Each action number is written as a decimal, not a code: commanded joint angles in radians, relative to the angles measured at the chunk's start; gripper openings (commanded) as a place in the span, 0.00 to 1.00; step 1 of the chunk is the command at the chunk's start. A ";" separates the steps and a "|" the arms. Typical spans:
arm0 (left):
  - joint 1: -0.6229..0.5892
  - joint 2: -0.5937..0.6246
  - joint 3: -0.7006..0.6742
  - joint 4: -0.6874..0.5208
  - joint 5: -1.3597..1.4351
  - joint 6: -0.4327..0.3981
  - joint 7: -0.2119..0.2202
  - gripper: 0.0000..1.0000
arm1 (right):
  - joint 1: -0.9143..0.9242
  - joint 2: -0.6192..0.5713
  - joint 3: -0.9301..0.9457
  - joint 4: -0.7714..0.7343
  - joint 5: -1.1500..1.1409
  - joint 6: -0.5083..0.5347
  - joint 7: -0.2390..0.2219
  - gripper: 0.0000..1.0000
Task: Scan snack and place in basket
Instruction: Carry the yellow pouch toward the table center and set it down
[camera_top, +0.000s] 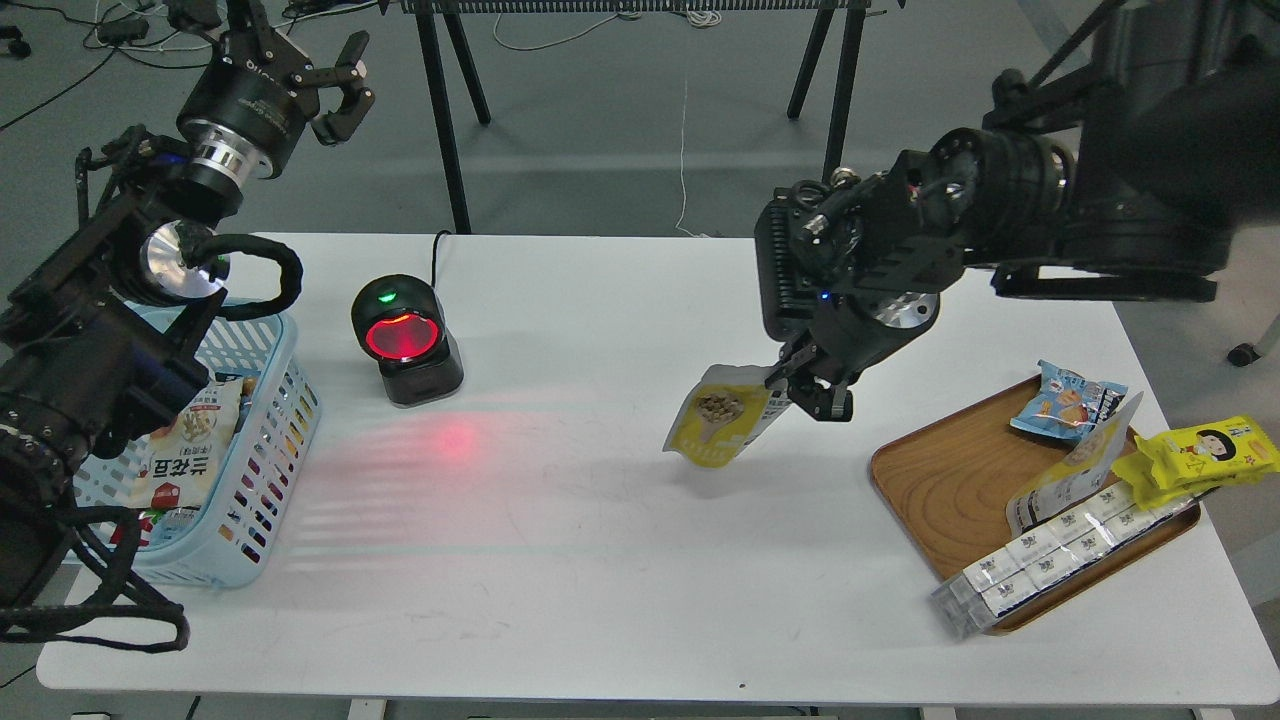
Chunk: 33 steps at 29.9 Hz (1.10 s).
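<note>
Quickly, counts: one snack, one basket, one scanner, one wooden tray, two arms. Right gripper has its fingers clamped on the top right corner of the snack; the pouch hangs tilted in the air above the white table, right of centre, printed face toward the camera, not touching the tabletop. Left gripper is raised beyond the table's far left corner, fingers spread apart, nothing between them.

Basket sits at the left table edge, partly hidden behind the left arm; a white pouch with red and dark print stands inside, other contents too hidden to tell. Scanner stands just right of the basket, near the far edge, red window lit, green light on top, red glow on the table in front of it.

Open tabletop runs between the snack and the scanner, and across the near half of the table between basket and tray; nothing stands in that stretch.

Tray is at the right edge, well apart from the snack. On it: one blue packet, one bright yellow packet overhanging the tray's right side, one white-grey pouch, one long pack of small white boxes sticking over the tray's near rim.
</note>
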<state>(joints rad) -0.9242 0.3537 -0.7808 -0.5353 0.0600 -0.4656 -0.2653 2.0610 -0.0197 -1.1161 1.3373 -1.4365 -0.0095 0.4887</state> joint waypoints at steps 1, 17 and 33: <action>0.001 0.013 0.002 0.000 0.000 -0.002 -0.002 1.00 | 0.007 0.020 0.025 -0.003 0.016 -0.004 0.000 0.00; 0.016 0.016 0.002 0.014 0.000 -0.004 -0.003 1.00 | -0.030 0.020 0.024 -0.083 0.169 0.011 0.000 0.00; 0.021 0.011 0.000 0.023 0.000 -0.019 -0.003 1.00 | -0.113 0.020 0.016 -0.109 0.173 0.051 0.000 0.00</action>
<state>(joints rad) -0.9036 0.3647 -0.7792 -0.5131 0.0598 -0.4848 -0.2684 1.9620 0.0001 -1.0987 1.2293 -1.2606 0.0414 0.4887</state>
